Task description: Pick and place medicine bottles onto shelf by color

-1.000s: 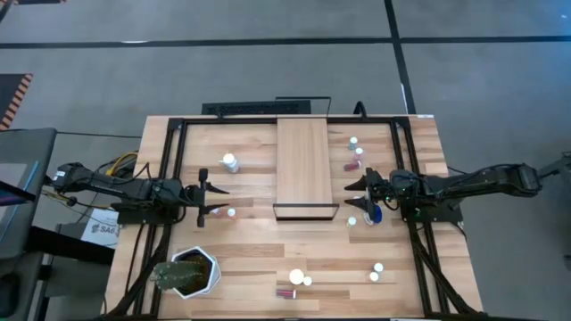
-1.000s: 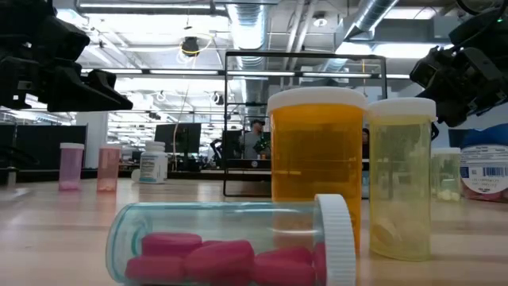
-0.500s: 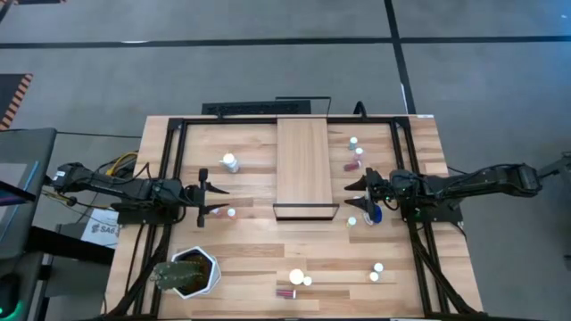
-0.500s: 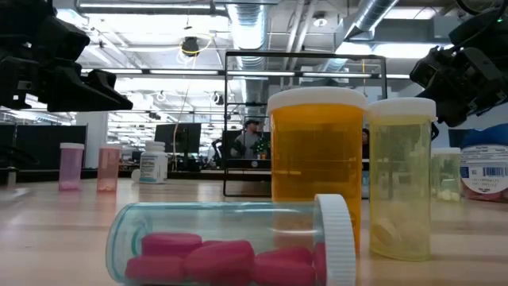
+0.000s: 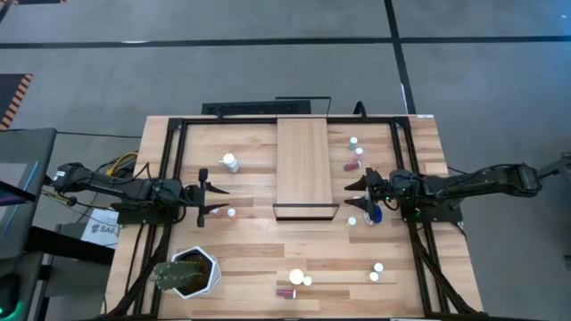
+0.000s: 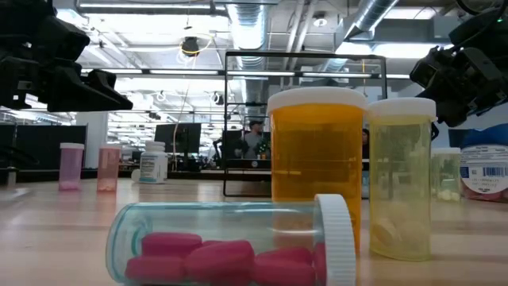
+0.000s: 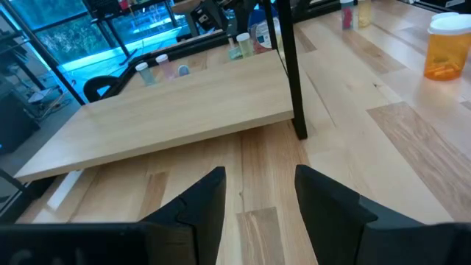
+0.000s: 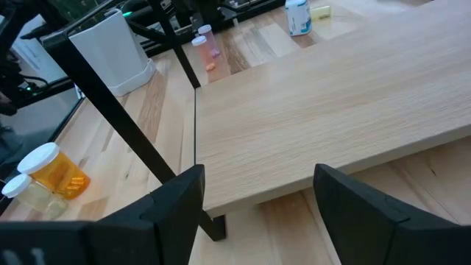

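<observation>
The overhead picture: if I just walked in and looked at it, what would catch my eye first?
Probably the shelf, a long pale board lying in the middle of the table, with nothing on it. A dark arm reaches in from each side, the left gripper and right gripper both open and empty, facing the shelf. Small bottles are scattered around, and a white plant pot sits at the near left corner.

Overhead, table-level and two wrist cameras all see the shelf [image 5: 304, 166].
</observation>
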You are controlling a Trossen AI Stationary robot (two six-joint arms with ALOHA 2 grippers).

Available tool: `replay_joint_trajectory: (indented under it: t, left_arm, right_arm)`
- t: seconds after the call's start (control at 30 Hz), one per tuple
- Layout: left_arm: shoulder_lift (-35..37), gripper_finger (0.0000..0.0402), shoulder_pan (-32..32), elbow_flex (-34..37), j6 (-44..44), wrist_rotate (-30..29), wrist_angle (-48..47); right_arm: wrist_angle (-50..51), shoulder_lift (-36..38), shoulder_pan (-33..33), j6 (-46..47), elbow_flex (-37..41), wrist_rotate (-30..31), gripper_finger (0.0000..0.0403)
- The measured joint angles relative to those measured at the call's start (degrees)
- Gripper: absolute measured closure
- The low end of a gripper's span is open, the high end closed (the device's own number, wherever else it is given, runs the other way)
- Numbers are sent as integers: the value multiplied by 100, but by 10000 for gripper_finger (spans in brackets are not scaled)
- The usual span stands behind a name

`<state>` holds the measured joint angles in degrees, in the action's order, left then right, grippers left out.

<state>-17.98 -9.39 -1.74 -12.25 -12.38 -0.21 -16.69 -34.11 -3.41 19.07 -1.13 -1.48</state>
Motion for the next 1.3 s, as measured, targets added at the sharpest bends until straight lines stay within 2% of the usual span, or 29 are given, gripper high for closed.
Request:
replay_joint_trajectory:
  t: [0.2,0.53,0.77,0.97,1.1,1.2,1.3]
  left_arm:
    - [0,246,0,0,-7,-21,9]
    - [2,246,-2,2,-60,-1126,135]
    - [-1,246,0,2,646,-1809,578]
    - [-2,246,0,2,66,-1845,1437]
    - [-51,246,62,-2,335,-1832,2189]
    - [-305,246,230,-102,510,-1752,2215]
    - [-867,246,460,-382,506,-1651,2215]
  right_arm:
    - [0,0,1,0,0,0,124]
    - [0,0,1,0,0,-2,124]
    - [0,0,1,-1,0,-1,124]
    - [0,0,1,0,0,0,124]
    - [0,1,0,-1,0,-1,124]
    - [0,0,0,0,0,0,124]
    - [0,1,1,-1,0,0,124]
